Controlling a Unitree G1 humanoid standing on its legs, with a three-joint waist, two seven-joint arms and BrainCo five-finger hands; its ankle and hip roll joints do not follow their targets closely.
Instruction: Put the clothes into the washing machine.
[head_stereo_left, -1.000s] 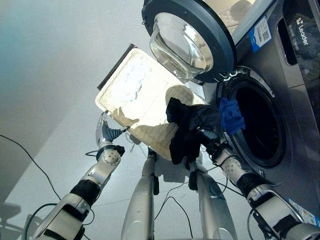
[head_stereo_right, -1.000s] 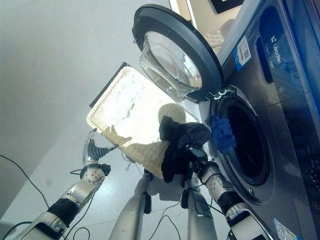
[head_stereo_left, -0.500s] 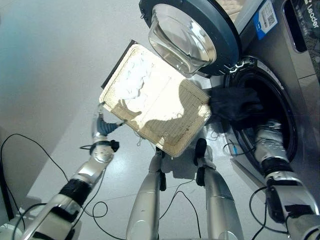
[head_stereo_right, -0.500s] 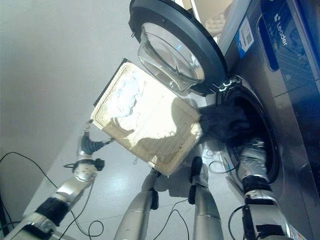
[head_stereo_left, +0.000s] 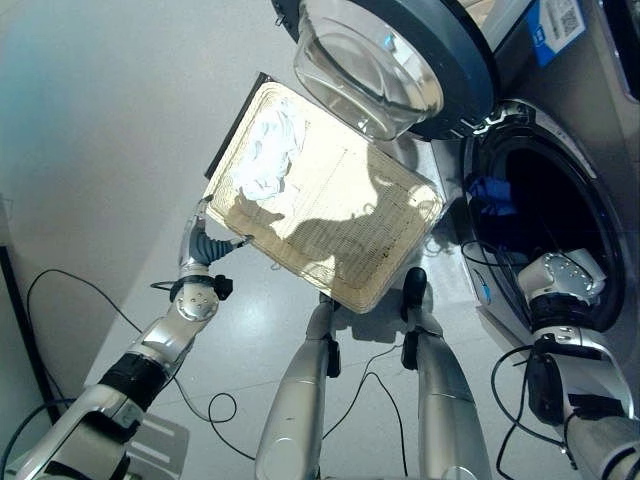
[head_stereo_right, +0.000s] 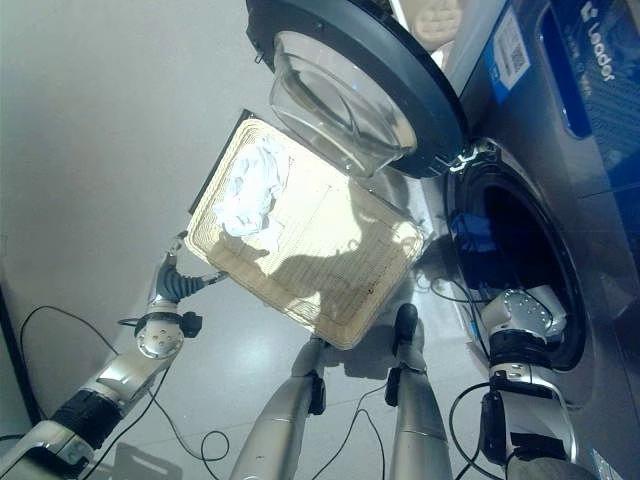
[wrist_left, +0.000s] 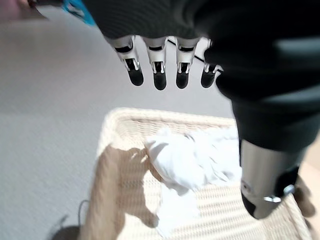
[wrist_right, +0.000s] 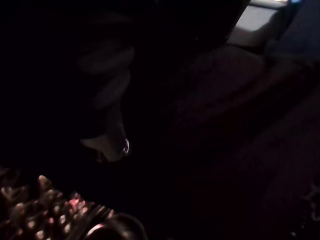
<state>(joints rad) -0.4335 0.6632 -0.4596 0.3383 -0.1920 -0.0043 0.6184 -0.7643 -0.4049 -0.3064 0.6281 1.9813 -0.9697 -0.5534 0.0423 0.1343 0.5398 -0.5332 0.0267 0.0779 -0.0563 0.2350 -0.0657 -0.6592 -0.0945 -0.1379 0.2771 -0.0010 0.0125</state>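
A pale grey floor lay under the scene. White clothes were bunched in the far corner of a wicker basket, beside the washing machine with its round door swung open. A blue garment was seen inside the drum. The left hand was held at the basket's edge; in the left wrist view its fingers were straight and empty. The right arm was reached into the drum, where the right wrist view was dark, so that hand's state could not be told.

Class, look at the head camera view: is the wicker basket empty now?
No, a white garment lies crumpled at the far end of the basket.
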